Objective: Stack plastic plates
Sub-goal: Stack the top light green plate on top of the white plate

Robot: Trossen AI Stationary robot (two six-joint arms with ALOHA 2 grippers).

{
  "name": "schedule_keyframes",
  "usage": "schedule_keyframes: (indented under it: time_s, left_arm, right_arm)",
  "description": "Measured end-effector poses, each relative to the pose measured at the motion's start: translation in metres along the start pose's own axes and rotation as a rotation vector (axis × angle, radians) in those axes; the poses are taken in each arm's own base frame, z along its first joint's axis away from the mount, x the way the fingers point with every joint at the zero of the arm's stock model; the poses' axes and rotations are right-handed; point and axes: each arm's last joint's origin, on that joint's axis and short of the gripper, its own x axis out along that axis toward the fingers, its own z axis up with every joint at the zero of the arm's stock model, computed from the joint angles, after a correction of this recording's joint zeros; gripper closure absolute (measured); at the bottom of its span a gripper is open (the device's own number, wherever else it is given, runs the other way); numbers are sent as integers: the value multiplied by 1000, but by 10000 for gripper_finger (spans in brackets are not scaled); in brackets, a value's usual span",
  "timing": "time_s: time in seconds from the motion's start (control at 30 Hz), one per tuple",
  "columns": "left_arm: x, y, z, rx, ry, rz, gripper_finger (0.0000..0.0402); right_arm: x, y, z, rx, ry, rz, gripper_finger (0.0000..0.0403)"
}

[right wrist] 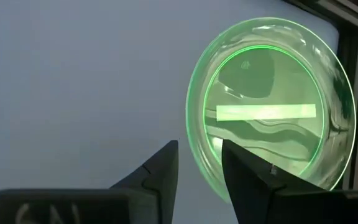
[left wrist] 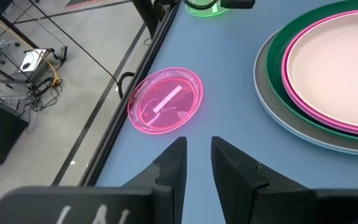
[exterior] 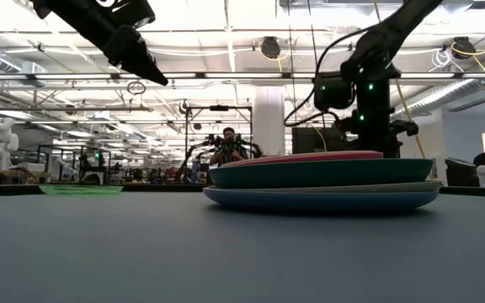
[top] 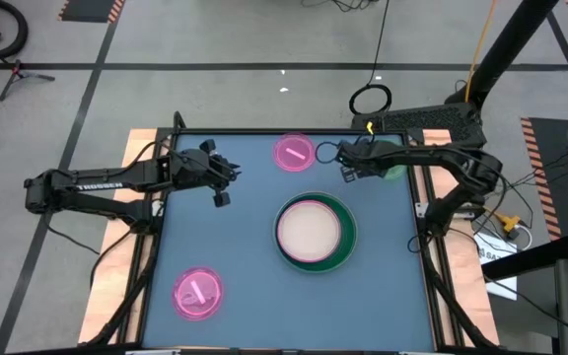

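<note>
Your right gripper point(right wrist: 197, 165) has its jaws a narrow gap apart, holding nothing, with one fingertip over the rim of the small translucent green plate point(right wrist: 272, 109); in the high view that right gripper point(top: 348, 168) sits just behind the stack of plates point(top: 314, 234), and the green plate point(top: 394, 166) lies on the far side of the stack, near the table's back right corner. Your left gripper point(left wrist: 196, 155) also shows its jaws slightly apart and empty, pointing at a small translucent pink plate point(left wrist: 165, 101); seen from above, the left gripper point(top: 220, 182) hangs to the left of the stack, well clear of it. That pink plate point(top: 293, 153) rests just behind the stack; a second pink plate point(top: 197, 294) lies well apart from the stack, toward the front left. The stack itself stands on the blue table point(top: 235, 247); a cream plate tops it, over pink, dark green and pale ones.
</note>
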Motion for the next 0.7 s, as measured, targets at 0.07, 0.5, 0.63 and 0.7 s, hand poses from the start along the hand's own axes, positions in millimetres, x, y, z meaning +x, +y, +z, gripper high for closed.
schedule_keyframes:
  time_s: [0.07, 0.5, 0.63, 0.7]
  left_arm:
    - [0, 0, 0, -1, 0, 0, 321]
    - [0, 0, -1, -13, 10, -2, 321]
    - [0, 0, -1, -14, 11, -3, 321]
    - [0, 0, -1, -14, 11, -2, 321]
  right_arm:
    - [7, 0, 3, -5, 6, -4, 284]
    - [39, 14, 6, -60, 28, -52, 311]
    - [44, 17, 7, -71, 24, -55, 329]
    - [45, 18, 7, -77, 18, -47, 342]
